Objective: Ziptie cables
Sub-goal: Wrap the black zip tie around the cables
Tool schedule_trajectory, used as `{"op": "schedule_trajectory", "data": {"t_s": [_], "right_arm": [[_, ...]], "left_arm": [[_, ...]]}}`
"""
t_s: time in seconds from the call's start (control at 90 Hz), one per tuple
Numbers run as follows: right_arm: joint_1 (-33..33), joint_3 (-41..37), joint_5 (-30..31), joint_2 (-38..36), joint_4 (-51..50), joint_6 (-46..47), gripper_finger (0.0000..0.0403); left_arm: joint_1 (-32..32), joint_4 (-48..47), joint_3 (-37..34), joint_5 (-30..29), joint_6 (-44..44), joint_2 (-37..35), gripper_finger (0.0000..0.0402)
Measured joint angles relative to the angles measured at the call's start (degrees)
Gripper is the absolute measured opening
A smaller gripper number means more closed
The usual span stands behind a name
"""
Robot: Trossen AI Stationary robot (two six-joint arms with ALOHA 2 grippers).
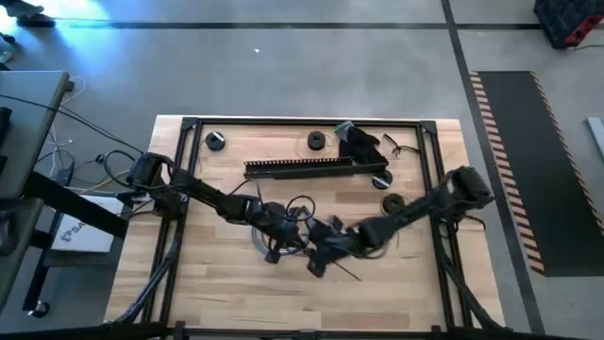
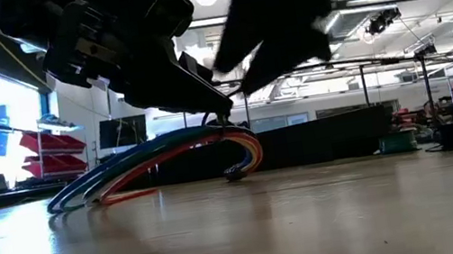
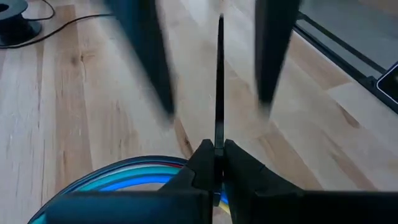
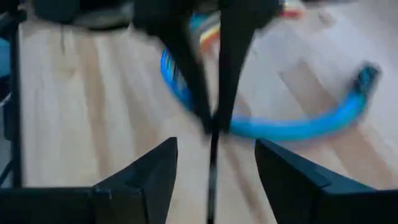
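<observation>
Left gripper [image 3: 214, 163] pinched the ziptie [image 3: 219, 81].
Your strip ran straight toward the right gripper [image 4: 211, 163], whose fingers stood apart, over the cables [image 2: 158, 154].

Cables [image 1: 283, 227] mid-table [image 1: 226, 293] — duct [image 1: 311, 168] behind, ziptie [image 1: 344, 271] right.

From down at bench level, the cables [image 2: 157, 151] arch in a low rainbow of blue, yellow and orange-red, both ends dipping to the wooden bench [image 2: 243, 234]. Two dark arms loom over them as silhouettes, the farther one's tip touching the crest of the arch. Behind, red bins [image 2: 39, 152] sit by bright windows, and ceiling ducts run overhead.
</observation>
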Motion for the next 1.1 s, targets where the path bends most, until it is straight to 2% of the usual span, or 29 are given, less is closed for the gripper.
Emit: {"op": "schedule_trajectory", "data": {"t_s": [0.167, 0.644, 0.9, 1.1], "right_arm": [[-1.9, 0.0, -5.4, 1.7, 0.9, -2.5, 0.0159], [0.0, 0.0, -5.5, -0.1, 0.6, -1.7, 0.0009], [2.5, 0.0, -5.9, 0.2, -4.3, 5.0, 0.0000], [8.5, 0.0, -6.5, 0.3, -8.5, 14.9, 0.0000]], "left_arm": [[-0.1, -0.6, 0.0, 0.0, 0.0, 0.0, 0.0001], [-0.1, -3.5, 0.1, 0.1, 0.4, 0.0, 0.0001], [0.3, -5.9, 0.1, 0.0, 2.6, 0.0, 0.0001], [1.2, -9.7, 0.0, 0.0, 5.1, 0.0, 0.0001]]}}
